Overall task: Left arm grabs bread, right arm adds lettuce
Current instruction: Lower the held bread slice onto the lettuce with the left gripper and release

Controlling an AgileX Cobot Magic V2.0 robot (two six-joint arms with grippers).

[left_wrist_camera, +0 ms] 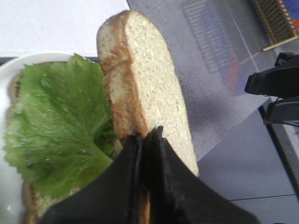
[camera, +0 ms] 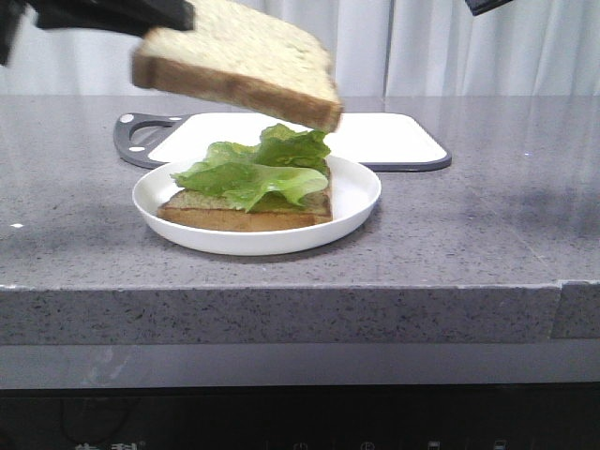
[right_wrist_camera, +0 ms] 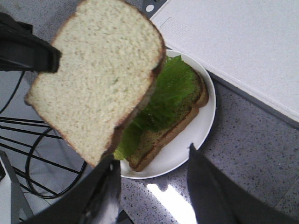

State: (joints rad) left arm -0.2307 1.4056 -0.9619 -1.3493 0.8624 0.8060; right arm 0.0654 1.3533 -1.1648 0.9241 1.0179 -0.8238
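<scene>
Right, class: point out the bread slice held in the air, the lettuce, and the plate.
bread slice (camera: 239,58), front view, on its pale speckled top face.
lettuce (camera: 253,173), front view, on the middle of the green leaf.
plate (camera: 352,202), front view, on the bare white rim at the right.

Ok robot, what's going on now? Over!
Left claw shut on bread slice, held above plate. Right claw open, empty. Lettuce on bottom slice. Nothing blocking.
</scene>
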